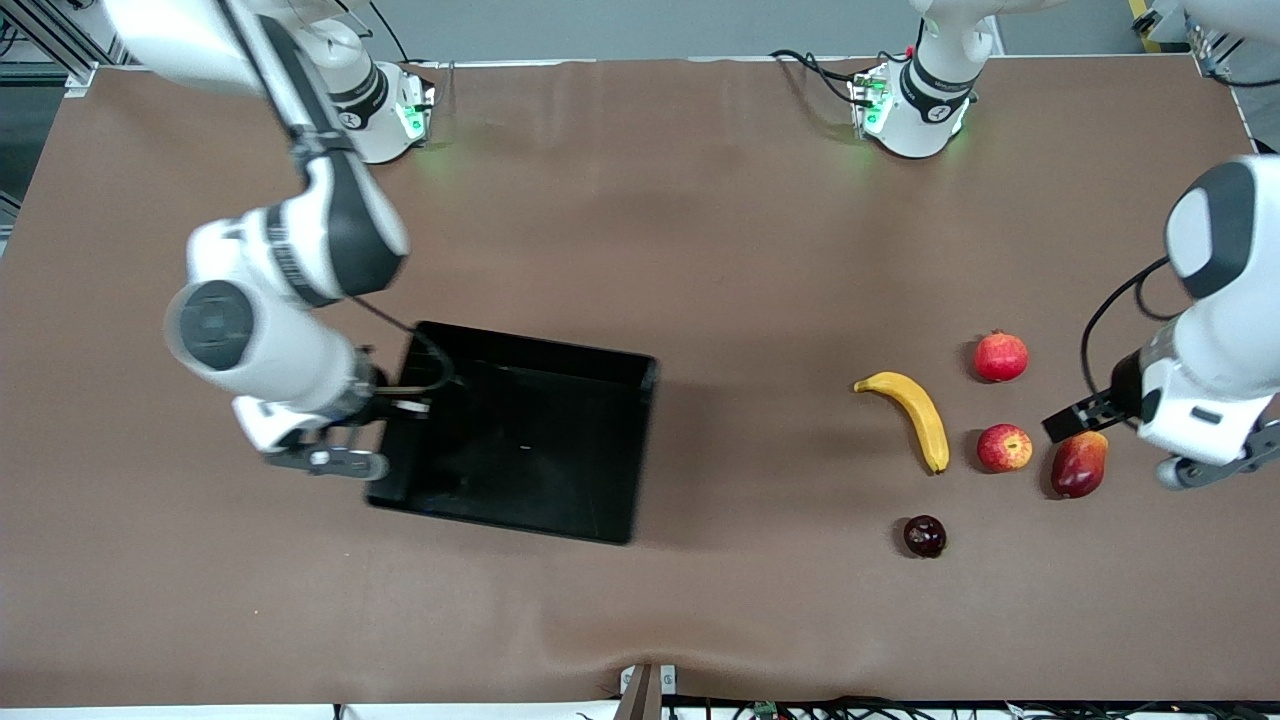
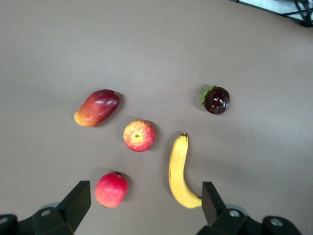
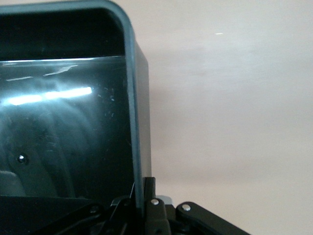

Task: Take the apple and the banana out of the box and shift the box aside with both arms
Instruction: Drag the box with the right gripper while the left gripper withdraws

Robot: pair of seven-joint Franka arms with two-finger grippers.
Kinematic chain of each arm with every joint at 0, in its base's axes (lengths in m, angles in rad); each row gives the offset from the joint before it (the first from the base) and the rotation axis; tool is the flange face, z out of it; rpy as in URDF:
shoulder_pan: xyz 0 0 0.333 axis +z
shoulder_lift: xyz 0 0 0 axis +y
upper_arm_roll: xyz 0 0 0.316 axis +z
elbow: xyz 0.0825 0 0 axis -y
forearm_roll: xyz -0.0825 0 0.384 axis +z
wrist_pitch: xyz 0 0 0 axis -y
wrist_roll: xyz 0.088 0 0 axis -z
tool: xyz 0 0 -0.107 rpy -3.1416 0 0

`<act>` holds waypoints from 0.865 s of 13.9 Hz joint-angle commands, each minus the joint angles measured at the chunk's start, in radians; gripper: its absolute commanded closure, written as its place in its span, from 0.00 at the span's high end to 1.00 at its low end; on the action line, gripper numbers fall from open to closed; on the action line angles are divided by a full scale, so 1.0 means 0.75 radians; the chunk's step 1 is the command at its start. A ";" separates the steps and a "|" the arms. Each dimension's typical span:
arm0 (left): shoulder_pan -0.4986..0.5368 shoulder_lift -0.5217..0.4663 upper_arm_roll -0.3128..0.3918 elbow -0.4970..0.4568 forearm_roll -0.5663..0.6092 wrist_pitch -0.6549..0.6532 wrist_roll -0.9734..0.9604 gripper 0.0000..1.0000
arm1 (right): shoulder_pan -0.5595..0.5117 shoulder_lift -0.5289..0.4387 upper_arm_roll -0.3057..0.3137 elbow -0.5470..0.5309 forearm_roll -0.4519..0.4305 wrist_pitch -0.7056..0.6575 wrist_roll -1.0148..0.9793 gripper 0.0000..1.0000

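Note:
The black box (image 1: pixel 560 352) is held up above the brown table toward the right arm's end. My right gripper (image 1: pixel 400 405) is shut on the box's side wall (image 3: pixel 134 98), one finger inside and one outside, as the right wrist view (image 3: pixel 144 188) shows. The yellow banana (image 1: pixel 915 418) and the red-yellow apple (image 1: pixel 1004 447) lie side by side toward the left arm's end. My left gripper (image 1: pixel 1085 425) hangs open and empty above these fruits. In the left wrist view (image 2: pixel 145 205) its fingers stand wide apart over the banana (image 2: pixel 178 171) and the apple (image 2: pixel 139 135).
A plain red pomegranate (image 1: pixel 1001 356) (image 2: pixel 111 189) lies farther from the camera than the apple. A red-yellow oval fruit (image 1: pixel 1078 465) (image 2: pixel 97 107) lies beside the apple, under the left gripper. A dark purple round fruit (image 1: pixel 924 536) (image 2: pixel 215 100) lies nearest the camera.

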 commanded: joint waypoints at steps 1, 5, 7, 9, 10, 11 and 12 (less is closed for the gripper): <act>-0.003 -0.091 -0.002 -0.012 0.014 -0.081 0.036 1.00 | -0.199 -0.061 0.030 -0.068 0.020 -0.030 -0.281 0.00; -0.003 -0.181 -0.008 -0.017 0.000 -0.171 0.065 1.00 | -0.432 -0.029 0.028 -0.080 0.020 -0.030 -0.639 0.00; -0.003 -0.215 -0.012 -0.015 -0.002 -0.201 0.120 1.00 | -0.518 0.006 0.028 -0.080 0.018 -0.024 -0.735 0.00; -0.003 -0.254 -0.012 -0.017 -0.004 -0.236 0.179 1.00 | -0.608 0.057 0.026 -0.078 0.016 0.003 -0.803 0.00; -0.003 -0.271 -0.012 -0.017 -0.010 -0.267 0.196 1.00 | -0.655 0.090 0.026 -0.080 0.016 0.049 -0.846 0.00; -0.003 -0.291 -0.008 -0.017 -0.032 -0.281 0.200 1.00 | -0.698 0.116 0.026 -0.078 0.016 0.090 -0.899 0.00; 0.002 -0.303 -0.006 -0.015 -0.049 -0.295 0.200 1.00 | -0.729 0.137 0.026 -0.078 0.016 0.143 -0.936 0.00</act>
